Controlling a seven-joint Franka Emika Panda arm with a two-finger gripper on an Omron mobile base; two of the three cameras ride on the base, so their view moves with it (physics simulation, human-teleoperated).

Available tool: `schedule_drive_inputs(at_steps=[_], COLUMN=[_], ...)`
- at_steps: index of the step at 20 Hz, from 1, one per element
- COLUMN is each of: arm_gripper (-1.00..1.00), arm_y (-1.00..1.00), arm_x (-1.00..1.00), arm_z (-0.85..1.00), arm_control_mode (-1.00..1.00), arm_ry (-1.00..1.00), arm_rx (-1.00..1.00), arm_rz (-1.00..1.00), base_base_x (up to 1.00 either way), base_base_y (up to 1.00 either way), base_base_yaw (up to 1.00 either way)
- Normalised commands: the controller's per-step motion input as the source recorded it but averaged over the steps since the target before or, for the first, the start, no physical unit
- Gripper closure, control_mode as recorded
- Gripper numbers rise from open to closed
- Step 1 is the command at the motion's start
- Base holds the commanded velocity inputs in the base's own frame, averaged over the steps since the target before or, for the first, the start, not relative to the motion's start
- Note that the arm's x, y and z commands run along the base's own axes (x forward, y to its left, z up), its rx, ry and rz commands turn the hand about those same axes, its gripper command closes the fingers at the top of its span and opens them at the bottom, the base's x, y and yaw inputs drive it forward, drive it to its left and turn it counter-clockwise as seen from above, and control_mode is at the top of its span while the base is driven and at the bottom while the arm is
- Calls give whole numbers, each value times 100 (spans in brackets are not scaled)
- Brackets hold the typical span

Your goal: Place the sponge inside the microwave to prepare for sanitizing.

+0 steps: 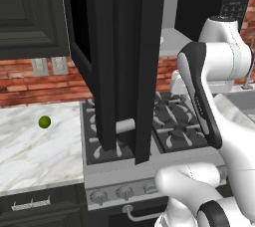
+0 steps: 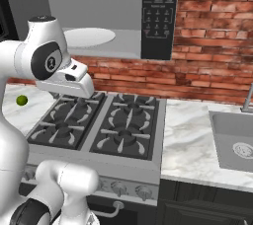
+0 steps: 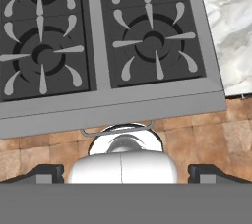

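"What's the room giving you?"

"I've got a red brick wall [image 2: 207, 46] running behind a white marble counter [image 2: 190, 145], with a grey sink [image 2: 232, 145] sunk into it on the right. Dead centre sits a gas stove [image 2: 99, 125], four black burners, knobs along its front."

"And the left side?"

"I see dark panelled cabinets [image 1: 30, 12] above, two pale wall outlets [image 1: 49, 65] on the brick, and a small green ball [image 1: 45, 122] resting on the marble. Looking down, I see a tan tiled floor [image 3: 206, 134]."

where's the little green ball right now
The green ball sits on the marble counter left of the stove, below the wall outlets in the left base view; the right base view shows it at the far left.
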Motion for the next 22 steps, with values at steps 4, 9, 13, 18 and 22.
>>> schedule_drive_inputs(at_steps=[4,9,13,18,22], arm_gripper=[-100,-100,-100,-100,-100], arm_y=[0,0,0,0,0], arm_x=[0,0,0,0,0], arm_z=[0,0,0,0,0], arm_control_mode=[-100,-100,100,100,100], arm_ry=[0,0,0,0,0], arm_rx=[0,0,0,0,0], arm_rz=[0,0,0,0,0], base_base_x=[0,0,-13,-36,-31], base_base_y=[0,0,-1,0,0], base_base_yaw=[0,0,-1,-4,-9])
